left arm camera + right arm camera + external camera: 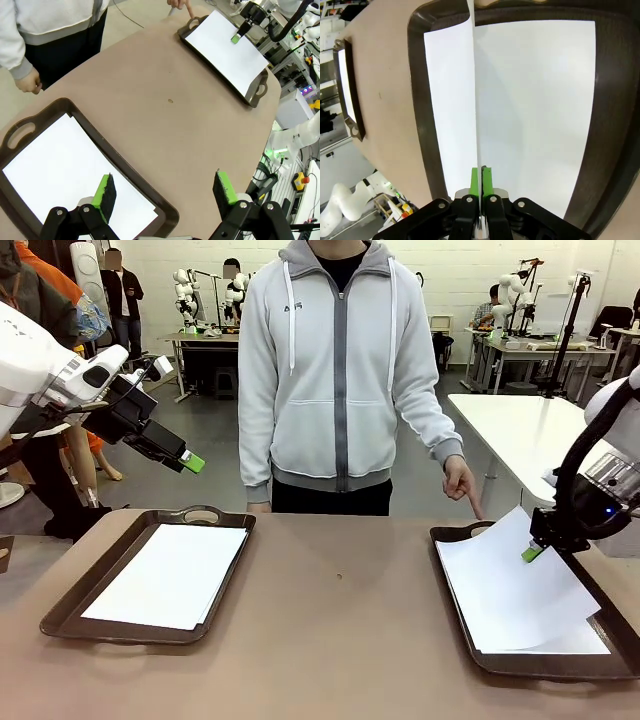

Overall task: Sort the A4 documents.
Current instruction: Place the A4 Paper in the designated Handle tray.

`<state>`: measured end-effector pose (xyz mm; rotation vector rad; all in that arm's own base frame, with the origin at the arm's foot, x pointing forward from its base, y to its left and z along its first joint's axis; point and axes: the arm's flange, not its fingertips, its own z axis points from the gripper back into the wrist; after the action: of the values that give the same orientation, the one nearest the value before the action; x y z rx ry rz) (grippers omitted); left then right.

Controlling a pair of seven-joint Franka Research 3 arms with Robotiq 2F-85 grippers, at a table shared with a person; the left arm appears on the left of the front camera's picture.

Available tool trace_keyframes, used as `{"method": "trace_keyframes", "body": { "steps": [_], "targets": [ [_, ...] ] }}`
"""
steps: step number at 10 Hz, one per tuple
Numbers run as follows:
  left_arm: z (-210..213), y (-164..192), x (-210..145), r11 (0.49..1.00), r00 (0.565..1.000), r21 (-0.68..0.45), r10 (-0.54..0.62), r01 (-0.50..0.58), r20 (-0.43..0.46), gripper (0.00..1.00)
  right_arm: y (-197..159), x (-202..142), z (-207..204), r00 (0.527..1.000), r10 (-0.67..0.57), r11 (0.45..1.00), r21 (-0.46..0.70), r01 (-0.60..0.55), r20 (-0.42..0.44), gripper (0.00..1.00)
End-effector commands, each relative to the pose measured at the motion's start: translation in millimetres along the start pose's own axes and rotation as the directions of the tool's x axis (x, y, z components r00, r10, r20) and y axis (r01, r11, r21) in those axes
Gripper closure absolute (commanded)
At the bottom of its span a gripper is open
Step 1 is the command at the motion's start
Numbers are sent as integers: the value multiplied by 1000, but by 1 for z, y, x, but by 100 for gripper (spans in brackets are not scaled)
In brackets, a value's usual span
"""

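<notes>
Right gripper [533, 553] pinching lifted sheet [510, 580] edge, left gripper [193, 462] raised, wide open

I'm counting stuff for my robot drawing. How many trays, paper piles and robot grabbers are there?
Dark brown handled trays: 2, left tray and right tray.
White paper piles: 2, left pile and right pile.
Black green-padded grippers: 2, left gripper, right gripper.
Total: 6.

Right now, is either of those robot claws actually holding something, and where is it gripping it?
The right gripper pinches the top paper sheet by its edge, lifted above the right tray. The left gripper is open and holds nothing.
</notes>
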<state>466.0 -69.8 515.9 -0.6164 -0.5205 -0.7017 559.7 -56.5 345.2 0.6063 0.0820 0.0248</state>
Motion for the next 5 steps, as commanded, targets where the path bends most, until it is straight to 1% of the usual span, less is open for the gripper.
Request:
{"method": "trace_keyframes", "body": {
  "steps": [1, 5],
  "targets": [
    [1, 0, 0, 1000, 1000, 4, 0, 0, 4, 0, -9, 9, -3, 999, -33, 999, -32, 32, -20, 99],
    [1, 0, 0, 1000, 1000, 4, 0, 0, 4, 0, -17, 11, -7, 999, -38, 999, -37, 37, -25, 99]
  ]
}}
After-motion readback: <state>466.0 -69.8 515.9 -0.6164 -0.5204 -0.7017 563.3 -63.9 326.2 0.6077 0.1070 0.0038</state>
